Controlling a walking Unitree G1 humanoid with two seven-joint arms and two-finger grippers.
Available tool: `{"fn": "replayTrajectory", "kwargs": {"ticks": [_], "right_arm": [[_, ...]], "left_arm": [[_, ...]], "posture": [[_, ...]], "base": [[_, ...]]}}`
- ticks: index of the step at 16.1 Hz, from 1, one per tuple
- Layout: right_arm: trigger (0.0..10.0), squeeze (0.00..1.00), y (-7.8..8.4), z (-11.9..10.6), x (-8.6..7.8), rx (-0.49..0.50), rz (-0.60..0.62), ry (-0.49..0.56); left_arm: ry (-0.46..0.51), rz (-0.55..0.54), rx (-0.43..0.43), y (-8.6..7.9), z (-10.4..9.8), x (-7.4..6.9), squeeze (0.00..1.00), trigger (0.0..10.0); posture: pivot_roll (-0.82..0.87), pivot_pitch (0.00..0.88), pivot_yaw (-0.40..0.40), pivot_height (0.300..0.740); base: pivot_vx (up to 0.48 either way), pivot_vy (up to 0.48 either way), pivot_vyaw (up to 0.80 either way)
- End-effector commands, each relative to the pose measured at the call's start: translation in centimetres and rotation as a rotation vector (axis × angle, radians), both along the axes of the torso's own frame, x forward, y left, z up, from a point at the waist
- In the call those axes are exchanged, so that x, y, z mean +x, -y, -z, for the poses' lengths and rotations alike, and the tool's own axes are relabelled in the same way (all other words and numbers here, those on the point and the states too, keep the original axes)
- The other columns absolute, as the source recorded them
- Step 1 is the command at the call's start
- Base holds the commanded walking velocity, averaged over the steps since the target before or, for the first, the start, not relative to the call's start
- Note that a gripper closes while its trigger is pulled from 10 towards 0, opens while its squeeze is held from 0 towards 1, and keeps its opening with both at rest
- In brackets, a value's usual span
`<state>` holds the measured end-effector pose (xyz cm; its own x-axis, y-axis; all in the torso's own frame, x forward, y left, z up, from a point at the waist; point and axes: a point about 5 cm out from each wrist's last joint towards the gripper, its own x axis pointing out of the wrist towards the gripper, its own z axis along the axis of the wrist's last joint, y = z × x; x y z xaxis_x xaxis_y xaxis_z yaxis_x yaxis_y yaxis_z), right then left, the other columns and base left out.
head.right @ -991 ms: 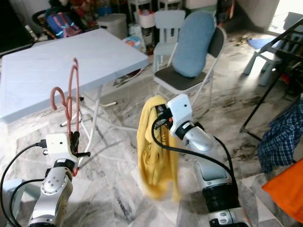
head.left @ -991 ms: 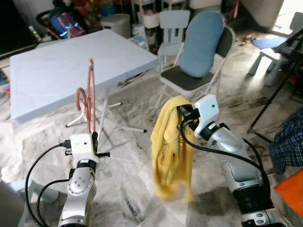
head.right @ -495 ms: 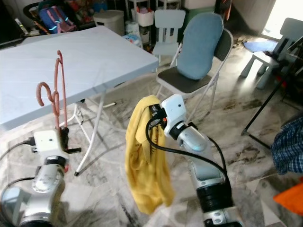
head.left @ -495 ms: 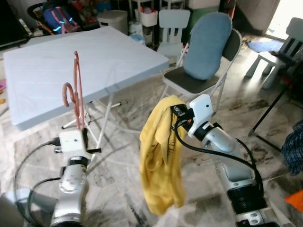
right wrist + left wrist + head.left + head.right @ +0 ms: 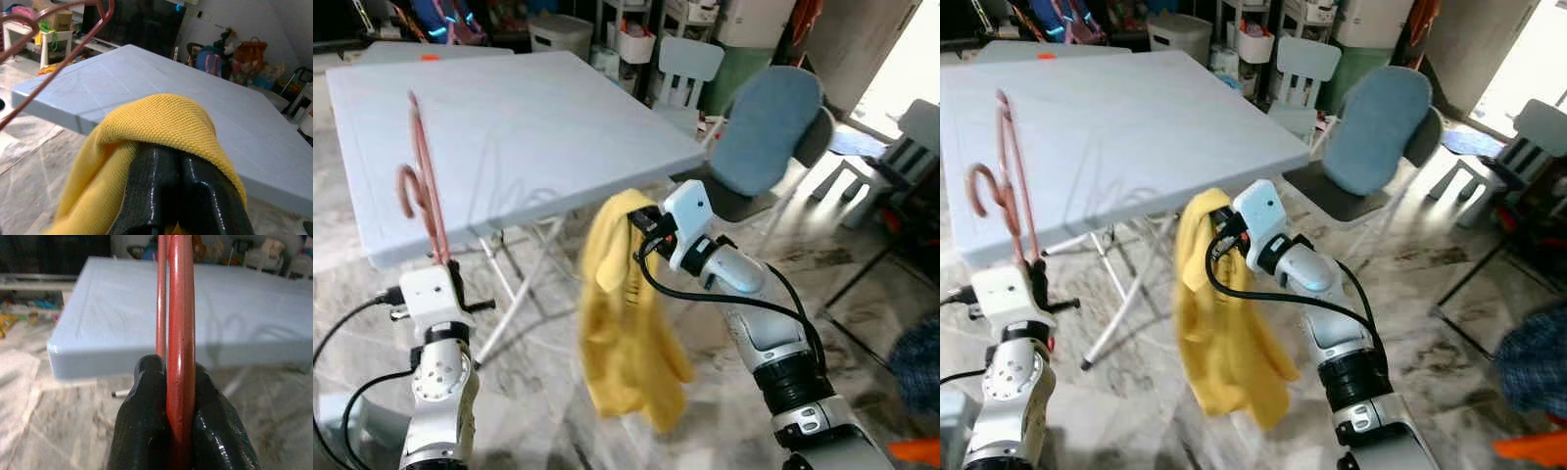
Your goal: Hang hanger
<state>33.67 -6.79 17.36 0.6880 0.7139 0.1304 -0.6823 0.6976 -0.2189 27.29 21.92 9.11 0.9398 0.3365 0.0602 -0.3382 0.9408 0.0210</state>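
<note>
A pink hanger point(image 5: 423, 186) stands upright in front of the table's near edge, its hook curling to the left. My left gripper point(image 5: 442, 262) is shut on the hanger's lower end; in the left wrist view the hanger point(image 5: 179, 333) runs between the black fingers point(image 5: 146, 421). A yellow shirt point(image 5: 625, 313) hangs limp over my right gripper point(image 5: 641, 221), which is shut with the cloth draped across it. In the right wrist view the shirt point(image 5: 161, 117) covers the closed fingers point(image 5: 171, 191).
A light blue folding table point(image 5: 509, 117) stands just ahead. A folding chair with a blue cushion point(image 5: 769, 132) is to the right, a small white chair point(image 5: 690, 69) behind it. A drying rack leg point(image 5: 871, 264) crosses the marble floor at the right.
The camera has turned and moved closer to the table, so the whole scene shifted. Both grippers keep their holds; the shirt has swung a little.
</note>
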Motion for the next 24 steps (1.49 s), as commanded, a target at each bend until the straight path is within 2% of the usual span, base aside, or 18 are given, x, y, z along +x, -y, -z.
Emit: {"fn": "replayTrajectory", "kwargs": {"ticks": [1, 3, 5, 9, 11, 16, 17, 21, 24], "right_arm": [[0.0, 0.0, 0.9, -0.1, 0.3, -0.001, 0.04, 0.019], [0.0, 0.0, 0.7, -0.1, 0.3, 0.017, 0.051, 0.036], [0.0, 0.0, 1.0, 0.2, 0.6, 0.047, 0.137, 0.024], [0.0, 0.0, 2.5, 0.2, 1.1, 0.118, 0.252, 0.024], [0.0, 0.0, 3.0, 0.5, 1.3, 0.144, 0.3, -0.009], [0.0, 0.0, 3.3, 0.9, 1.7, 0.179, 0.356, -0.024], [10.0, 0.0, 3.2, 1.0, 1.8, 0.184, 0.36, -0.029], [10.0, 0.0, 3.2, 1.1, 1.9, 0.17, 0.355, -0.032], [10.0, 0.0, 3.6, 1.1, 1.8, 0.164, 0.355, -0.029]], "left_arm": [[0.016, 0.014, -0.003, 0.6, -0.5, 0.2, 0.0, 10.0], [0.009, 0.023, 0.008, 0.5, -0.5, 0.1, 0.0, 10.0], [-0.023, 0.048, 0.015, 1.0, -0.1, 0.4, 0.0, 10.0], [-0.019, 0.115, 0.036, 2.1, -0.5, 1.2, 0.0, 10.0], [-0.024, 0.131, 0.024, 2.3, -0.5, 1.5, 0.0, 10.0], [-0.026, 0.155, 0.024, 2.4, -1.0, 1.9, 0.0, 10.0], [-0.028, 0.156, 0.03, 2.2, -1.1, 1.9, 0.0, 10.0], [-0.04, 0.12, 0.0, 1.6, -0.7, 1.5, 0.0, 10.0], [-0.026, 0.136, -0.013, 1.9, -0.7, 1.2, 0.0, 10.0]], "posture": [[-0.05, 0.0, -0.104, 0.74], [-0.05, 0.0, -0.086, 0.74], [-0.06, 0.0, -0.067, 0.74], [-0.1, 0.0, -0.024, 0.74], [-0.1, 0.0, -0.008, 0.74], [-0.06, 0.0, 0.042, 0.74], [-0.05, 0.0, 0.048, 0.74], [-0.06, 0.0, 0.033, 0.74], [-0.07, 0.0, 0.017, 0.74]], "base": [[0.334, 0.345, 0.0], [0.354, 0.311, 0.0], [0.176, 0.0, 0.59], [0.0, 0.0, 0.0], [0.0, 0.0, 0.0], [0.0, 0.0, -0.31], [0.0, 0.0, 0.0], [0.0, 0.0, 0.0], [0.18, 0.0, 0.0]]}}
